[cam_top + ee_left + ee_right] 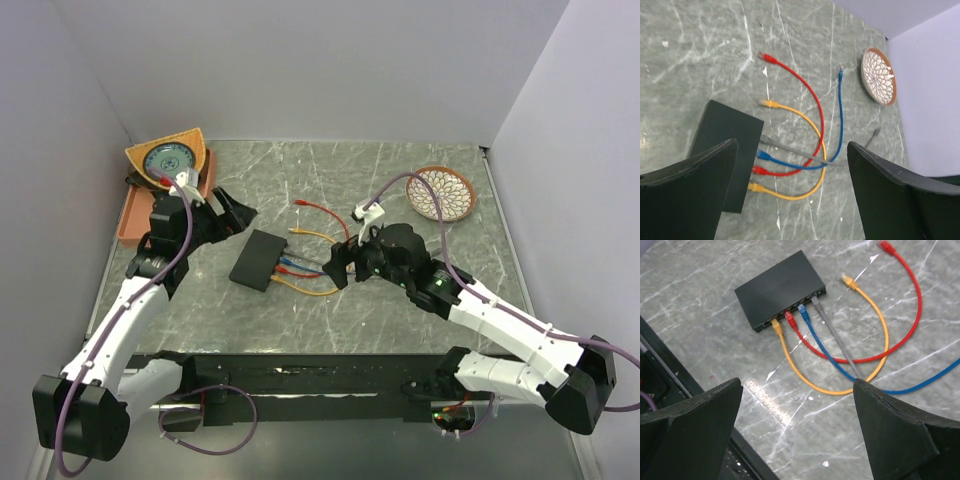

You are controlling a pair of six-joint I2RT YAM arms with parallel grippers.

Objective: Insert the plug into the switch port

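Top external: the black switch (260,260) lies mid-surface between the left hand (236,210) and the right hand (338,260) — both released, holding nothing. An orange tray (128,222) sits far left. Left wrist: a patterned dish (879,75) lies near the wall. Right wrist: four plugs (789,316) — yellow, red, blue, grey — sit side by side in the switch port row (795,307).

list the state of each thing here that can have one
switch, lying flat, four cables plugged in
yellow cable, one end plugged in, other end loose
red cable, one end plugged in, other loose
blue cable, one end plugged in, other loose
grey cable, one end plugged in, other loose
left end effector, open, empty
right end effector, open, empty
plate, empty
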